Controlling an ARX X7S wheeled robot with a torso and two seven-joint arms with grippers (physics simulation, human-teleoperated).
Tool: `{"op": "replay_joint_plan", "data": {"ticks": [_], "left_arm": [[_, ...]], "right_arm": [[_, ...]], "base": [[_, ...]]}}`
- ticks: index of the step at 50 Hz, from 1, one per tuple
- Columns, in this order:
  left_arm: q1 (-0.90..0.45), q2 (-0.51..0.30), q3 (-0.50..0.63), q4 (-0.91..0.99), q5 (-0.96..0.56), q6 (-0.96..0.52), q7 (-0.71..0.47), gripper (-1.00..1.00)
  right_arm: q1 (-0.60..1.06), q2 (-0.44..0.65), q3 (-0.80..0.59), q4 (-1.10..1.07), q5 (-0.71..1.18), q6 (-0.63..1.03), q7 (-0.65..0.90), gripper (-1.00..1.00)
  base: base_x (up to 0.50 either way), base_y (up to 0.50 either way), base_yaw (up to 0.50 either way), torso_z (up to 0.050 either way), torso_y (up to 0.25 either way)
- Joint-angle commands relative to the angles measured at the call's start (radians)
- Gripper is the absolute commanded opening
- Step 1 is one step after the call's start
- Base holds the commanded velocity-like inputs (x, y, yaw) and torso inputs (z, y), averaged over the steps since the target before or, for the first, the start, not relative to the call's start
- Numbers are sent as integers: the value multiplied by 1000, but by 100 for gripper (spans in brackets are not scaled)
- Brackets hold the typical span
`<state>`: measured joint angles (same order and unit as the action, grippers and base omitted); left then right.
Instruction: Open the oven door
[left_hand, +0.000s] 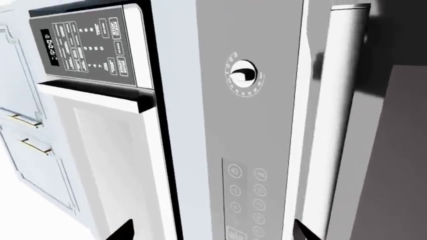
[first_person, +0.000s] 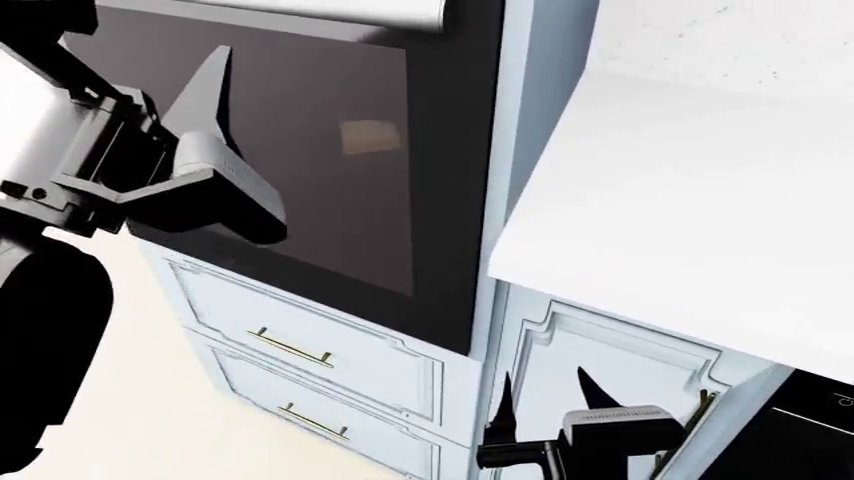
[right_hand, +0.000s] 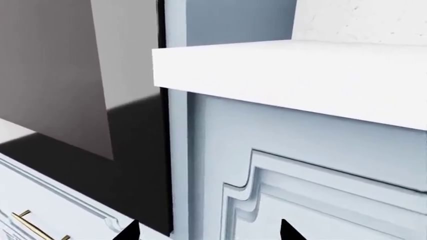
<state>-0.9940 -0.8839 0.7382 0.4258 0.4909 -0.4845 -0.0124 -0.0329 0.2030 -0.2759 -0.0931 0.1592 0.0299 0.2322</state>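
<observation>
**Left jaws spread at the oven door, right arm low**

Nearest the head camera, the left gripper (first_person: 227, 150) hangs in front of the oven door (first_person: 334, 160), its jaws spread wide and holding nothing. One dark wedge finger points up toward the silver bar handle (first_person: 334, 12) along the door's top edge, not touching it.

- Oven door: large, nearly square, dark tinted glass, glossy, black frame. Appears shut, flush in the pale blue cabinet.
- White table (first_person: 694, 190): thick matte slab, faintly speckled, right of the oven.
- Drawer fronts (first_person: 320, 350): pale blue, moulded panels, thin brass handles, below the door.
- Right gripper (first_person: 547, 410): low, by the cabinet under the table, well apart from the door; jaws open, empty.
- Left wrist view: handle (left_hand: 333, 125) a smooth rounded bar; grey control strip with a round knob (left_hand: 243, 74).
</observation>
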Motion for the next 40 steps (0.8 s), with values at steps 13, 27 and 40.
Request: {"op": "replay_joint_plan", "data": {"ticks": [13,27,40], "left_arm": [[-109,-30,163,-56,173,244,30,100],[-135,15,150,-91,161,229,30,100],[-134,76,173,-188,158,237,8,100]], "right_arm": [[15,4,-5,14,3,-3,20,100],[14,9,-11,15,6,-8,28,100],[14,15,-16,11,10,-13,33,100]], "base": [[0,0,0,0,0],[0,0,0,0,0],[0,0,0,0,0]]}}
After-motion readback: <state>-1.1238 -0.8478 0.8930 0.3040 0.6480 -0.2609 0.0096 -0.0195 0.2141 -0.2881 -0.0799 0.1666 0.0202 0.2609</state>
